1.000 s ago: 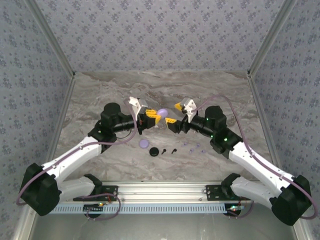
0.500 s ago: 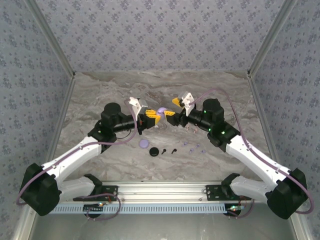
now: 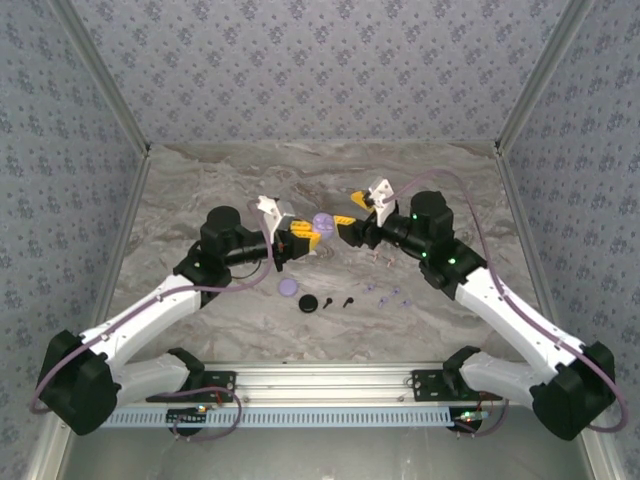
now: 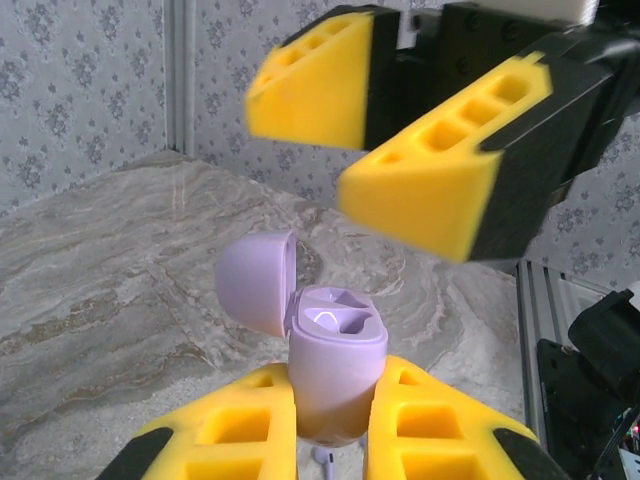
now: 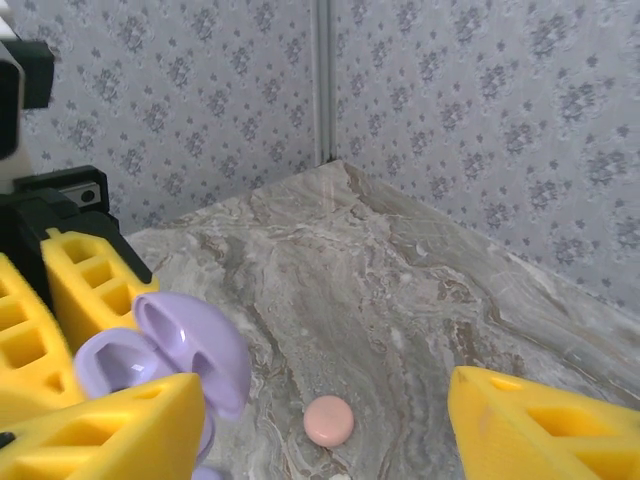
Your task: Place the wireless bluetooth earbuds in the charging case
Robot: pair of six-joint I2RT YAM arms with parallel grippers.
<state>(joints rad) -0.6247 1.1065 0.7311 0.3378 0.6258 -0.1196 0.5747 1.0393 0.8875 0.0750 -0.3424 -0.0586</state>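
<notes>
**Marbled grey tabletop [image 3: 200, 190], lilac case held aloft**

Top view, centre: left gripper [image 3: 312, 232] clamps the lilac plastic charging case [image 3: 322, 222]; tiny stemmed earbuds [image 3: 347, 301] lie on the table below centre.
Left wrist: the case lid stands flipped open.
Right wrist: right gripper [image 5: 320, 425], jaws parted, holds nothing.

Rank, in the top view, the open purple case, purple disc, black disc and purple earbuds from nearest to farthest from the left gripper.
1. open purple case: held in the left gripper.
2. purple disc: below it in the view, slightly left.
3. black disc: lower still, right of the purple disc.
4. purple earbuds: farthest, off to the right.
</notes>
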